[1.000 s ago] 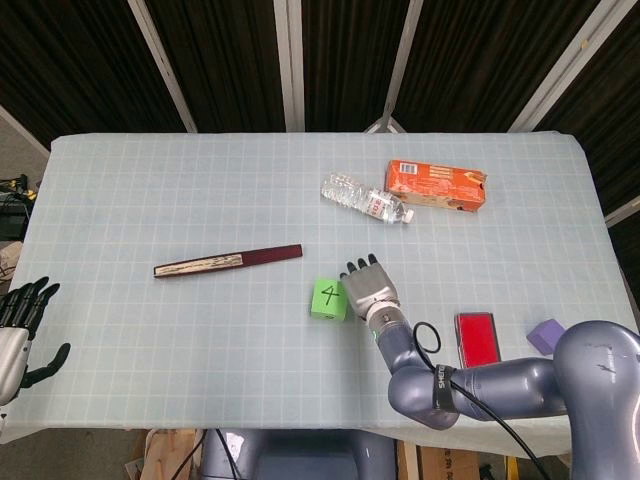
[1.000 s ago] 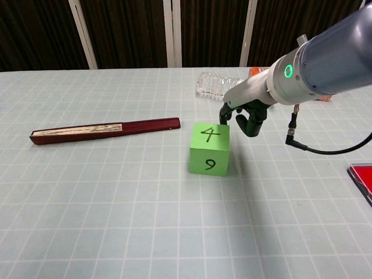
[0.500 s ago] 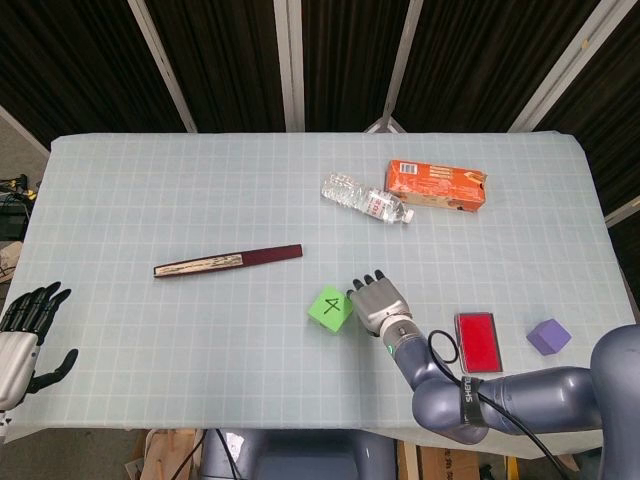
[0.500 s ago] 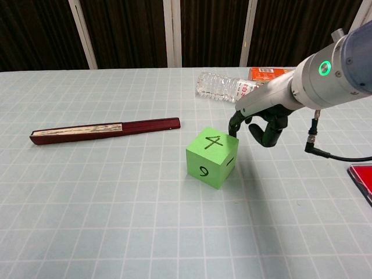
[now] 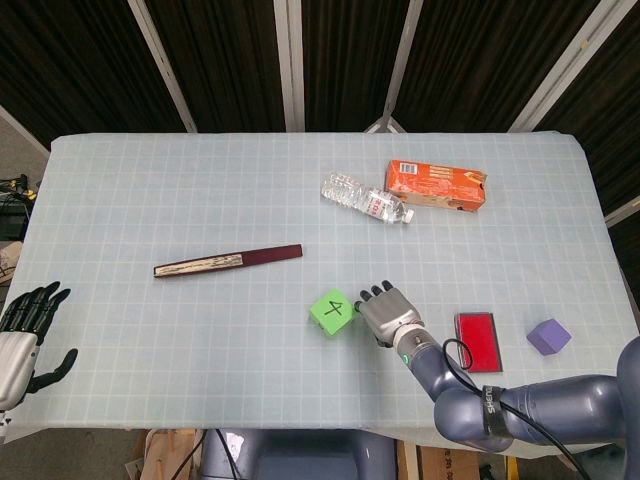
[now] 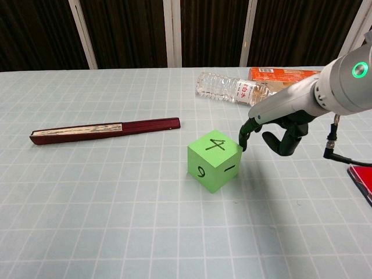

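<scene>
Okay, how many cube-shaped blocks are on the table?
2. A green block marked 4 sits mid-table by the right hand; a small purple block lies near the right edge, beyond the red case.

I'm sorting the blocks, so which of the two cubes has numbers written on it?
The green cube, beside the right robot hand, with a 4 on top. The purple cube near the table's right edge looks plain.

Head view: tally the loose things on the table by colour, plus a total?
Green: 1, numbered cube
Dark red: 1, folded fan
Clear: 1, plastic bottle
Orange: 1, carton
Red: 1, flat case
Purple: 1, small block
Total: 6
</scene>
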Robot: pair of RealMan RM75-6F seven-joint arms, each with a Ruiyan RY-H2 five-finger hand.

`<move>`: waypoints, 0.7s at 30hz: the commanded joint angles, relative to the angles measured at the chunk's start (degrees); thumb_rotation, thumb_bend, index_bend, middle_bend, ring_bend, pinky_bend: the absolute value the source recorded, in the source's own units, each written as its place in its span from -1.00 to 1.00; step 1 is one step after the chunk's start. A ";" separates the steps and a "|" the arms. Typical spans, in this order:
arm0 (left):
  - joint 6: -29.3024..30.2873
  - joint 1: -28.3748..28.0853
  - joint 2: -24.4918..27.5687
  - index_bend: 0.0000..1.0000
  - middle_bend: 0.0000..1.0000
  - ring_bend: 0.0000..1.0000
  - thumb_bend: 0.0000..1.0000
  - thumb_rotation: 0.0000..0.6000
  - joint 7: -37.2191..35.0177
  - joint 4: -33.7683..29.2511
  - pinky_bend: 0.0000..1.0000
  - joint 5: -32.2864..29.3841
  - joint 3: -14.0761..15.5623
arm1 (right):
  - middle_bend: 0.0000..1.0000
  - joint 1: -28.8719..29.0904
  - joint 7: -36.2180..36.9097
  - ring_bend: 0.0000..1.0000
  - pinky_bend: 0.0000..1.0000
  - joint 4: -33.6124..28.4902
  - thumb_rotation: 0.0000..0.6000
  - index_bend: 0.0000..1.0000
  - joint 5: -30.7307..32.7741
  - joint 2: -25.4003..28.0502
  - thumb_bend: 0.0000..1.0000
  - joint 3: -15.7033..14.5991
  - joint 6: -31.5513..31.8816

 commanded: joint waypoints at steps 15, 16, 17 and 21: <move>0.11 0.02 0.09 -0.84 -1.00 -1.00 -0.12 1.00 -0.25 0.03 -0.92 0.11 0.04 | -0.75 2.12 6.65 -0.82 -1.00 -3.84 1.00 -0.57 -5.31 1.16 0.88 -3.21 -6.18; 0.16 0.04 0.13 -0.84 -1.00 -1.00 -0.12 1.00 -0.31 0.04 -0.92 0.10 0.02 | -0.75 2.44 7.02 -0.82 -1.00 -4.06 1.00 -0.57 -5.33 1.04 0.88 -3.38 -6.58; 0.18 0.05 0.15 -0.84 -1.00 -1.00 -0.12 1.00 -0.37 0.04 -0.92 0.08 0.01 | -0.74 2.79 7.35 -0.81 -1.00 -4.24 1.00 -0.57 -5.37 0.97 0.88 -3.56 -6.95; 0.15 0.02 0.21 -0.84 -1.00 -1.00 -0.12 1.00 -0.56 0.07 -0.92 0.05 -0.01 | -0.74 4.16 9.15 -0.81 -1.00 -4.80 1.00 -0.57 -5.47 0.80 0.88 -3.92 -8.86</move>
